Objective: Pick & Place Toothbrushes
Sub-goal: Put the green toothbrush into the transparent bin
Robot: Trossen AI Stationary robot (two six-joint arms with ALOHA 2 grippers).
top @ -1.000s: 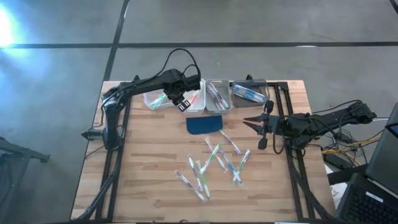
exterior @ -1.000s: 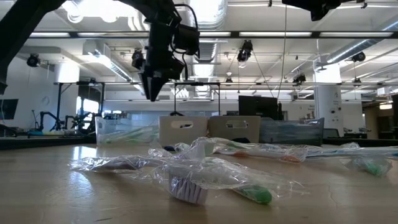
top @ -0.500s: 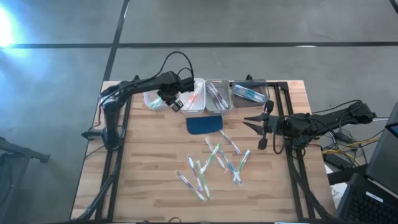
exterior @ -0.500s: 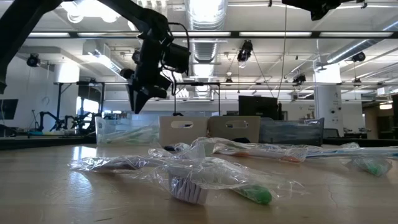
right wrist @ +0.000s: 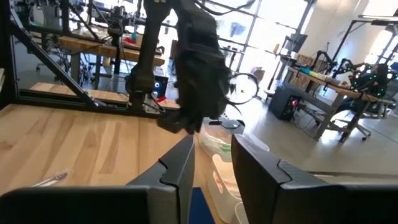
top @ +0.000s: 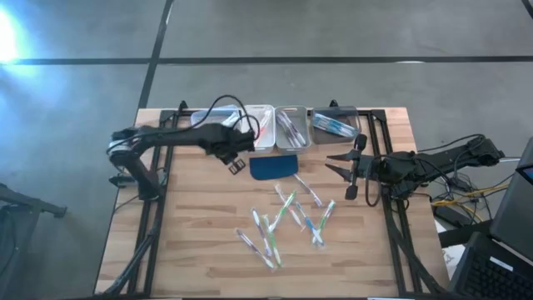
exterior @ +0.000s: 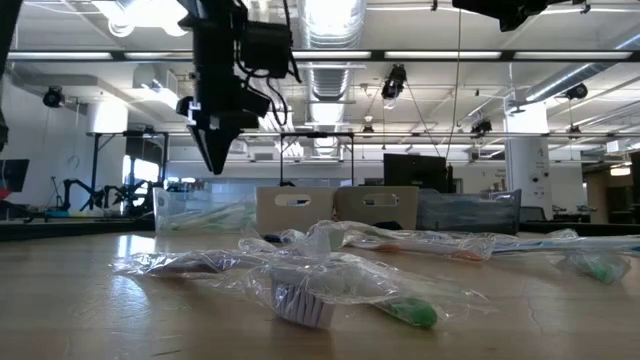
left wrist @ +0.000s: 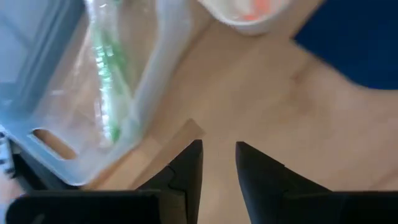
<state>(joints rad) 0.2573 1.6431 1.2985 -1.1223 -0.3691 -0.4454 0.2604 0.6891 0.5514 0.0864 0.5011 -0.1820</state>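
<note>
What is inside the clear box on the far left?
The clear box holds a green toothbrush in a plastic wrapper. From above, the left arm covers most of that box, so any others stay hidden.

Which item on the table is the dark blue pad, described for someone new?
Along the table's far edge stands a row of small bins. Just in front of the middle bins lies the dark blue pad, a flat rounded rectangle, unlike the thin wrapped toothbrushes scattered nearer.

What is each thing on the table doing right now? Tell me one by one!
Left gripper: empty, fingers a little apart, above bare wood beside the bins.
Right gripper: empty, fingers apart, above the table's right part.
Loose toothbrushes: lying wrapped, scattered on the table.
Bins: in a row at the far edge, toothbrushes inside.
Blue pad: lying flat by the bins.
</note>
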